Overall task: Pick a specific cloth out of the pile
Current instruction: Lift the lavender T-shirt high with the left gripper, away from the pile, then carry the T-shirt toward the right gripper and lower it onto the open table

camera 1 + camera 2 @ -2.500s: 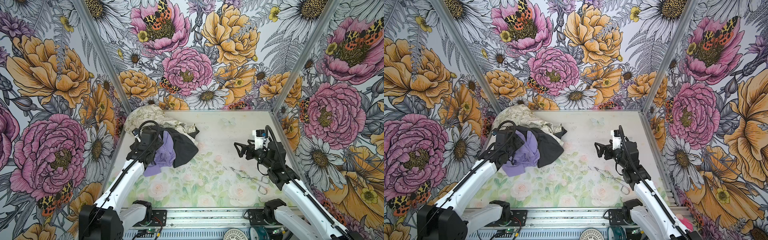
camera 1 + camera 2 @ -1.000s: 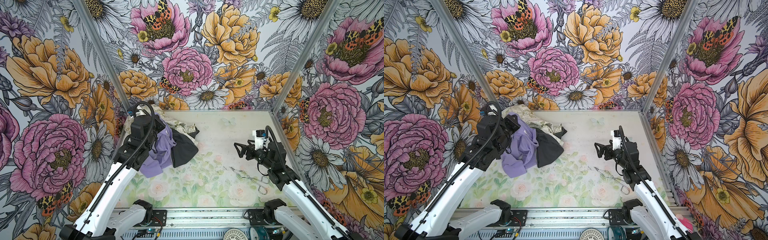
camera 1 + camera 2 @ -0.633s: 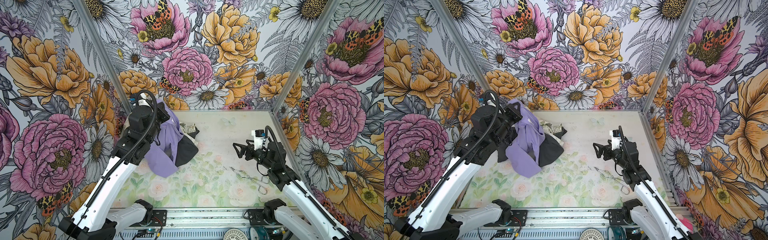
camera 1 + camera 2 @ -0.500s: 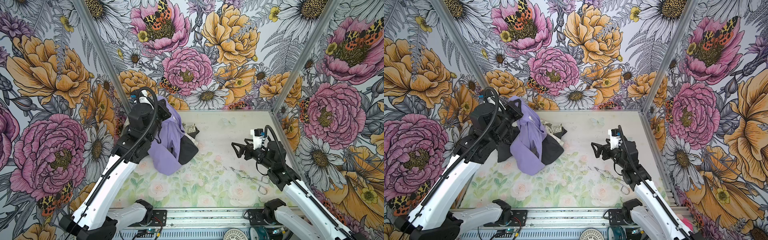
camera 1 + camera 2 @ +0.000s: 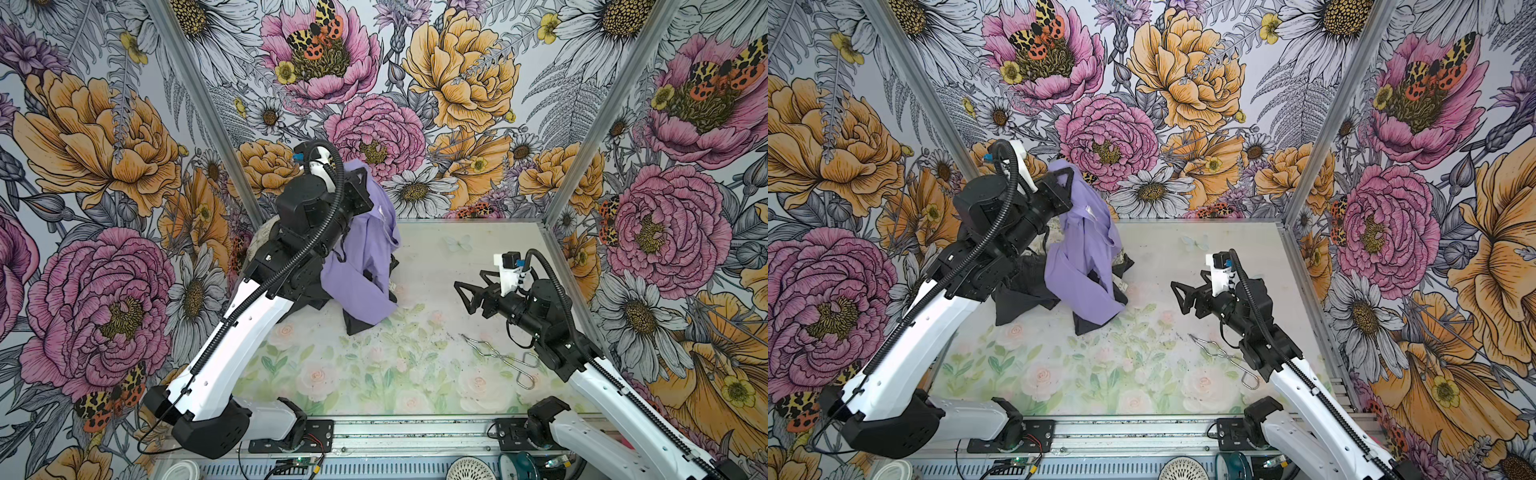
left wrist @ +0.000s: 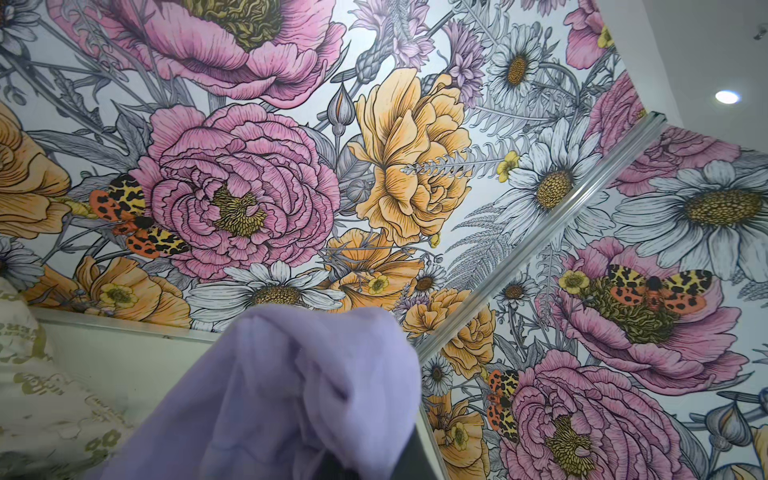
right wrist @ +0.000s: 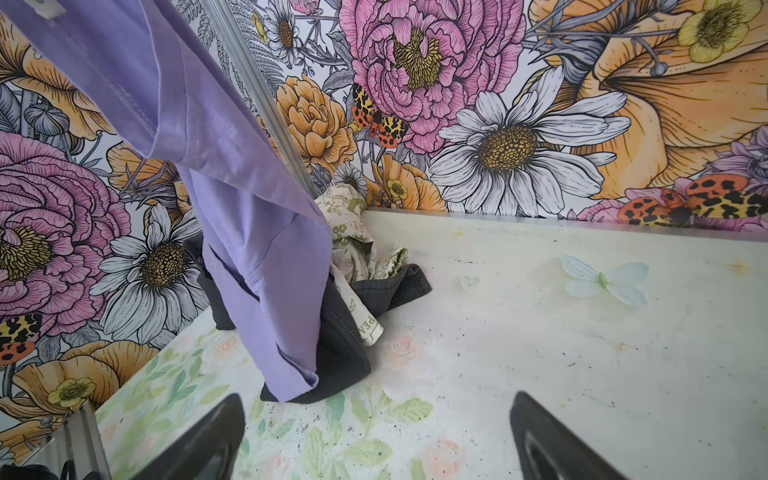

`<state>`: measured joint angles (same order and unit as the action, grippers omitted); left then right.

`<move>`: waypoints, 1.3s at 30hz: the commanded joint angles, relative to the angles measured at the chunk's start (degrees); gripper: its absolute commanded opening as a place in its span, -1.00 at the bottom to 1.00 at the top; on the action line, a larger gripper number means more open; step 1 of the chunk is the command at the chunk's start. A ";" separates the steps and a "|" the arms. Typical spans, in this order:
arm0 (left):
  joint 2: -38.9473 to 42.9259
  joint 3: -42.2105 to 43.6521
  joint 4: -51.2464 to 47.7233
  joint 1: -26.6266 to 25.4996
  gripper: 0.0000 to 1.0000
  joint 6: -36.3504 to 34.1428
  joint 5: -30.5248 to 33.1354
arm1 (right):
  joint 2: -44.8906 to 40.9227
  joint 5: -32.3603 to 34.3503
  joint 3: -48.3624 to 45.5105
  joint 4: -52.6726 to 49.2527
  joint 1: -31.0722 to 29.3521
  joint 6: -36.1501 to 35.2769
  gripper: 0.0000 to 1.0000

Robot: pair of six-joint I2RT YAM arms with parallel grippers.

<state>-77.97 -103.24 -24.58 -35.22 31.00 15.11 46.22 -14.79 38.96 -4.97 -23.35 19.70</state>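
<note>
Left gripper [image 5: 362, 179] jaws pinch shut on the top edge of the purple cloth [image 5: 365, 266], which hangs in long, soft folds over the table's [image 5: 415, 374] far left corner. Its lower end drapes against the dark garment [image 5: 365, 326] in the pile [image 7: 353, 257]. Thin, light and limp, the cloth looks likely to drag its neighbours, and a bunched edge seems the surest hold. The right gripper [image 5: 464, 293] hovers wide open and empty, well apart.
</note>
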 commanded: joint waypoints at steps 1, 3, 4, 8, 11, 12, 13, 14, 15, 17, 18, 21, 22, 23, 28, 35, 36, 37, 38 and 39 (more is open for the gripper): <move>-2.38 -5.15 3.24 -1.22 -1.00 -1.58 -1.57 | -1.33 3.26 0.97 0.48 -0.42 -0.37 0.99; -5.00 -8.26 3.44 -1.98 -1.00 -1.48 -1.45 | -2.15 4.66 0.63 0.48 -0.46 -0.37 0.99; -6.48 -9.88 3.71 -2.28 -1.00 -1.40 -1.59 | -2.73 5.36 0.37 0.46 -0.44 -0.36 0.99; -13.64 -17.67 4.11 -3.18 -1.00 0.02 -2.55 | -4.64 8.15 -0.55 0.40 -0.43 -0.47 0.99; -19.73 -24.62 4.02 -3.52 -1.00 2.07 -5.05 | -6.07 10.95 -1.46 0.26 -0.39 -0.56 0.99; -21.73 -27.17 4.08 -3.75 -1.00 2.99 -5.38 | -6.47 12.19 -1.74 0.06 -0.44 -0.59 0.99; -23.95 -29.73 4.02 -3.97 -1.00 3.83 -5.61 | -6.84 13.64 -2.02 -0.26 -0.43 -0.66 0.99; -25.65 -32.38 4.01 -4.16 -1.00 4.27 -5.94 | -7.06 14.67 -2.17 -0.54 -0.33 -0.72 0.99; -29.25 -35.39 4.02 -4.48 -1.00 4.62 -6.34 | -7.42 15.79 -2.33 -0.88 -0.36 -0.78 0.99; -33.90 -41.24 4.01 -4.99 -1.00 5.76 -6.87 | -7.72 17.82 -2.48 -1.71 -0.29 -0.83 0.99; -36.21 -44.04 4.06 -5.18 -1.00 6.62 -7.26 | -7.87 18.95 -2.44 -2.32 -0.33 -0.95 0.99; -43.20 -51.38 4.59 -5.38 -1.00 11.36 -9.29 | -8.02 22.96 -2.22 -4.05 -0.19 -0.85 0.99; -45.40 -53.12 5.50 -5.47 -1.00 13.23 -10.61 | -8.09 24.49 -2.14 -4.78 -0.13 -0.68 0.99; -47.16 -53.97 6.68 -5.54 -1.00 14.96 -11.64 | -8.20 25.80 -2.13 -5.33 -0.01 -0.49 0.99; -54.01 -54.08 11.32 -6.84 -1.00 19.11 -14.74 | -9.39 31.49 -2.59 -7.74 1.68 0.81 0.99; -58.84 -48.26 11.79 -8.61 -1.00 17.85 -17.37 | -10.89 31.13 -3.43 -10.69 6.46 3.02 0.99; -59.35 -46.97 11.51 -8.83 -1.00 17.33 -17.66 | -11.26 30.77 -3.75 -10.80 7.18 3.59 0.99; -59.80 -45.97 11.12 -9.15 -1.00 16.68 -17.88 | -11.40 30.57 -3.97 -10.96 7.77 4.03 0.99; -60.24 -44.64 10.46 -9.48 -1.00 15.87 -18.01 | -11.67 30.23 -4.18 -11.15 8.24 4.52 0.99; -60.65 -42.91 10.11 -9.91 -1.00 14.97 -18.03 | -11.85 30.02 -4.54 -11.19 8.72 4.95 0.99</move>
<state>-138.39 -148.44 -16.43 -44.21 47.97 -0.78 35.29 15.00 35.20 -14.79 -15.70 22.37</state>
